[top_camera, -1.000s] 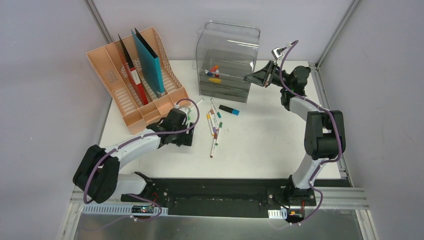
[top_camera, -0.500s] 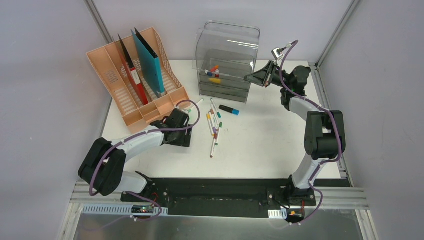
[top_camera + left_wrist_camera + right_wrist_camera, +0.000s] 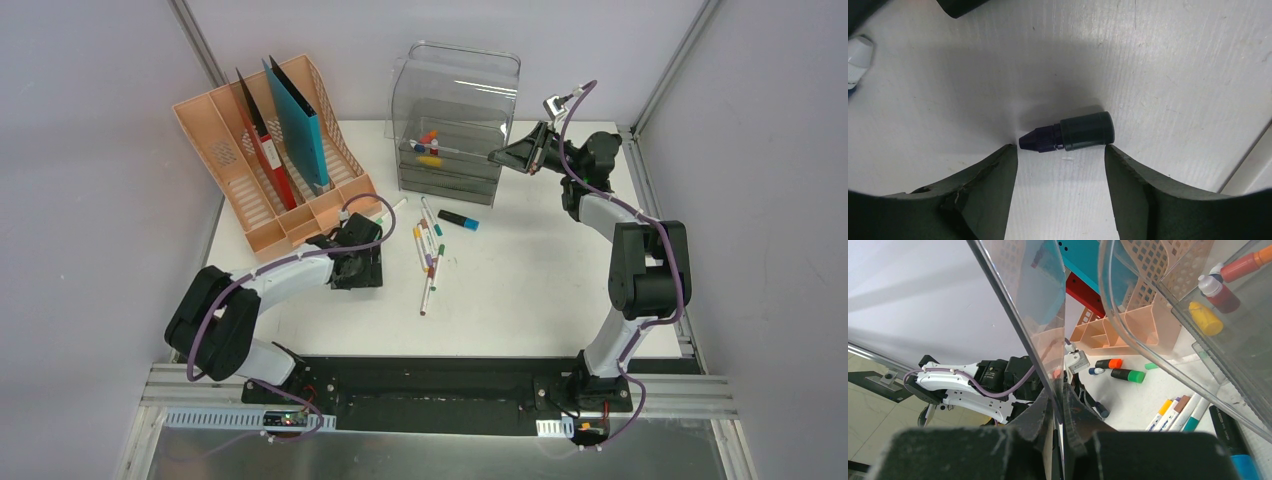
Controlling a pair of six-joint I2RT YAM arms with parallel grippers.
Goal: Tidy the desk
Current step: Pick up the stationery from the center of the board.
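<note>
On the white desk [image 3: 540, 290] a small dark bottle [image 3: 1068, 137] lies on its side, cap to the left. My left gripper [image 3: 1060, 150] points down at it, open, one fingertip at each end of the bottle, neither pressing it. In the top view my left gripper [image 3: 355, 265] hides the bottle. My right gripper [image 3: 497, 156] is at the right side of the clear drawer box [image 3: 455, 110], shut on its thin clear wall [image 3: 1018, 300]. That wall runs down between my right gripper's [image 3: 1060, 400] fingers.
A peach file rack [image 3: 230, 170] with red and teal folders stands at the back left. Several markers [image 3: 430, 250] lie loose mid-desk, with a black and blue one [image 3: 458, 219] beside them. Small coloured bottles [image 3: 1213, 305] sit inside the drawer box.
The left arm has swung its elbow toward the rack and settled the gripper over the bottle. Its jaws have narrowed somewhat. The right arm has not moved.
</note>
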